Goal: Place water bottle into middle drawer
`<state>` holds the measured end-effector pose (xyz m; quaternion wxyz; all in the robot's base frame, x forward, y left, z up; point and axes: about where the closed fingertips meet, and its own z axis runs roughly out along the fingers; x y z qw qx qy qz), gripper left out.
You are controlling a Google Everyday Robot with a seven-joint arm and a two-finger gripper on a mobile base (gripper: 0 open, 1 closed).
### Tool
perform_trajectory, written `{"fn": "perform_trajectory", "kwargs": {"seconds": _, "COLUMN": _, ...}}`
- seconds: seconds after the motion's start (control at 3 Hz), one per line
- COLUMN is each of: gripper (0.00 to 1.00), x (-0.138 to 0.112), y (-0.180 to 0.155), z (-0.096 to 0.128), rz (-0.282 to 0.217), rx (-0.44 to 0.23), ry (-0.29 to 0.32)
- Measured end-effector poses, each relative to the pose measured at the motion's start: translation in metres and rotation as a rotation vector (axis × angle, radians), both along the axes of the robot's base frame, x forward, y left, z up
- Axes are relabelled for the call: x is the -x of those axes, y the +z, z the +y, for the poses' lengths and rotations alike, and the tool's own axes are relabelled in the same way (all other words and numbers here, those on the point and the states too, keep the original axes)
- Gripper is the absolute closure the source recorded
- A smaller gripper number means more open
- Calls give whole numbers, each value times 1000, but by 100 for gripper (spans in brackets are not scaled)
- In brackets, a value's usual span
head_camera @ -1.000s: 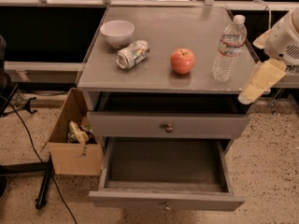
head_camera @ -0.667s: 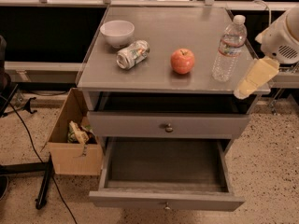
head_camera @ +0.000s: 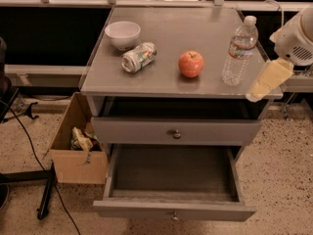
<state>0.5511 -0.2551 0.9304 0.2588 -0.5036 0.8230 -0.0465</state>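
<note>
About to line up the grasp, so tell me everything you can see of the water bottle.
The water bottle is small, clear ribbed plastic with a white screw cap and a red-and-white label band. It stands upright, cap on, near the right edge of the grey cabinet top, right of the apple and taller than it. Only the cabinet top touches it. The gripper hangs just right of it, beyond the cabinet's front right corner, apart from the bottle.
</note>
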Motion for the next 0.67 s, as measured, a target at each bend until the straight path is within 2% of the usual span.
{"fn": "perform_trajectory", "kwargs": {"seconds": 0.33, "gripper": 0, "x": -12, "y": 1, "z": -9, "rz": -52, "rx": 32, "ry": -27}}
{"fn": "perform_trajectory", "kwargs": {"seconds": 0.67, "gripper": 0, "x": -42, "y": 5, "z": -28, "rz": -137, "rx": 54, "ry": -80}}
